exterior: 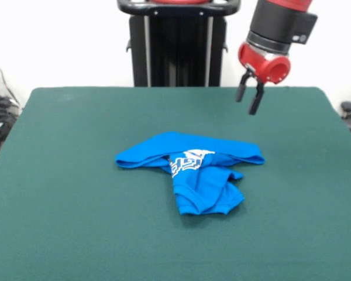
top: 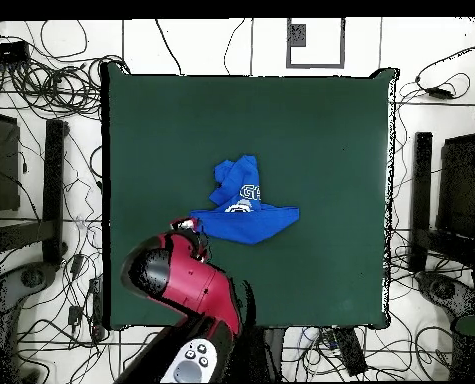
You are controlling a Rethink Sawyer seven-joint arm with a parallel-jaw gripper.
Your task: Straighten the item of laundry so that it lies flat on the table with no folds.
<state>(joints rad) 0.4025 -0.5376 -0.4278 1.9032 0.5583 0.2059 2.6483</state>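
The item of laundry (exterior: 190,170) is a small bright blue garment with white lettering. It lies crumpled near the middle of the dark green table (exterior: 70,175): a wide folded band at the back and a bunched part folded toward the front. It also shows in the overhead view (top: 243,210) on the table (top: 321,120). My gripper (exterior: 249,93) hangs in the air above the table, behind and to the right of the garment, with its black fingers (exterior: 241,88) apart and empty. In the overhead view the arm (top: 186,280) covers the gripper beside the garment's left tip.
The black pedestal (exterior: 178,47) stands behind the table's far edge. Cables (top: 41,120) and dark stands (top: 451,200) lie on the floor around the table. The garment is far from every table edge.
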